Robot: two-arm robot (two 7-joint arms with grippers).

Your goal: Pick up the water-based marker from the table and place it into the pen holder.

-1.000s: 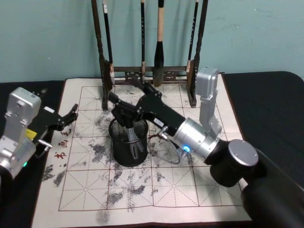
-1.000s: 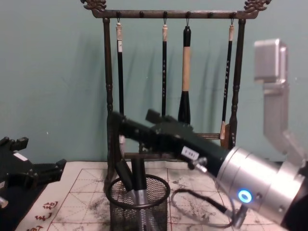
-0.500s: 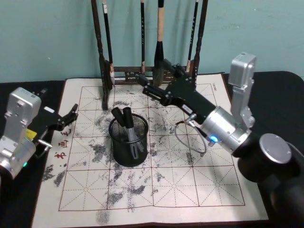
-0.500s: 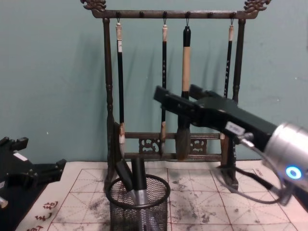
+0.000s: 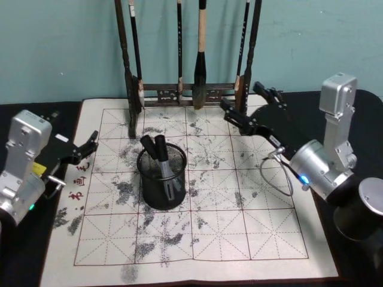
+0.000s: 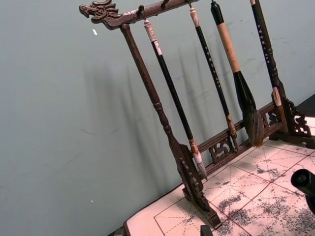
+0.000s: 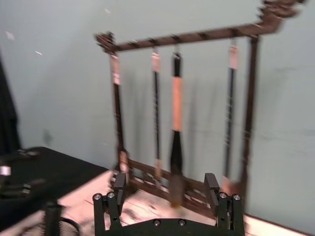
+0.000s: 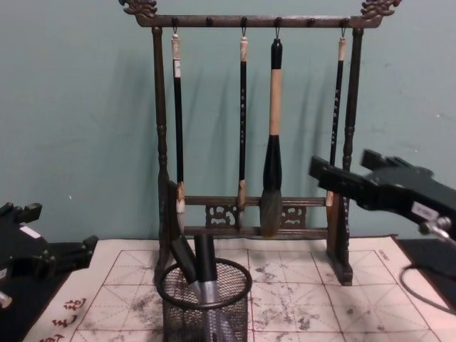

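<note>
Right gripper (image 5: 250, 107) hangs in the air off the mat's far right part, jaws spread wide, nothing between them. In the right wrist view the two fingers (image 7: 119, 186) stand well apart with only the brush rack (image 7: 197, 98) beyond.

Pen holder (image 5: 161, 178) sits well off to the gripper's left and nearer the robot, on the ink-stained mat (image 5: 239, 227). Two markers (image 5: 157, 156) stand in it, leaning, caps up above the rim. Cannot tell which of the two is the water-based one. No loose marker on the mat near the gripper.

Left gripper (image 5: 88, 145) parked at the mat's left edge, low, fingers wide apart, empty. Holder lies to its right, apart.

Brush rack stands just beyond the right gripper; its right post is close to the fingertips.

Step, as I judge it: placing looks done, with the marker in the holder and the right arm clear of it. Next move calls for little: bring the right arm to rest, keeping clear of the rack's post and hanging brushes (image 8: 271, 142), and leave the holder undisturbed.
</note>
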